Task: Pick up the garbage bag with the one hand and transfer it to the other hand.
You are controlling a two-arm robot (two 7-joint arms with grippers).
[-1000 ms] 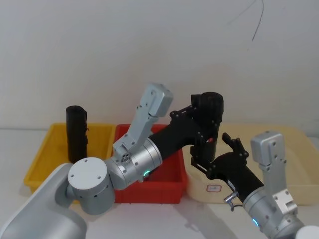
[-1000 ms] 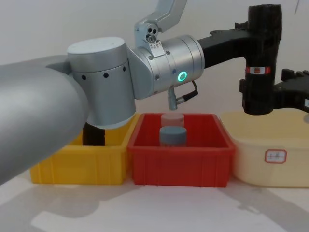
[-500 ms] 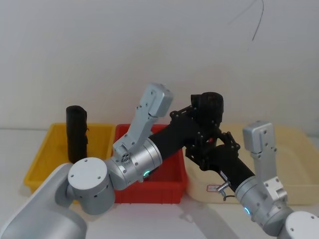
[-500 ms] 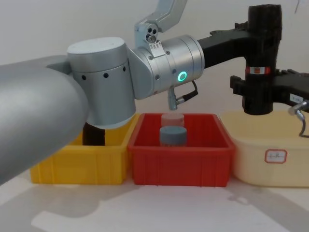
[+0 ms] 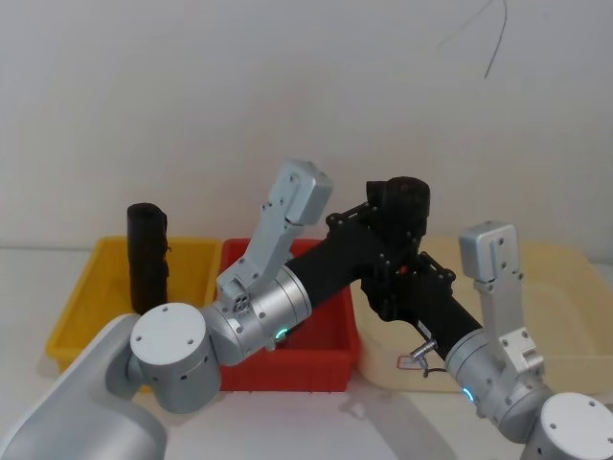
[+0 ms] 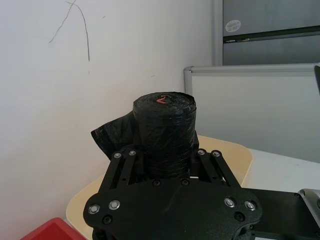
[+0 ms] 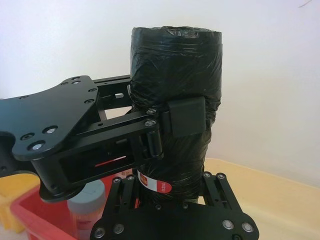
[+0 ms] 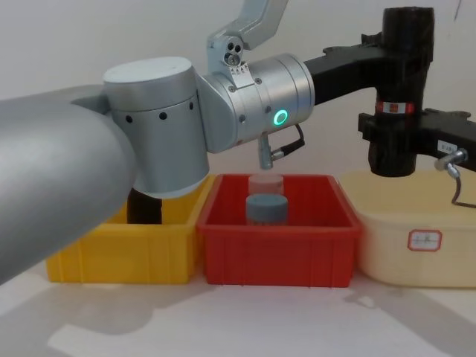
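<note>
Garbage bag in tight fingers of left gripper, right gripper around its base, grip unclear

Lab; plastic bins, bare white wall

No readable text, label band on garbage bag illegible, tub sticker illegible

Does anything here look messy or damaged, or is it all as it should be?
One small thing: a loose flap of black film sticks out from the side of the garbage bag. The left gripper holds the bag upright in the air, with the right gripper at its lower part. Nothing looks spilled or broken.
</note>
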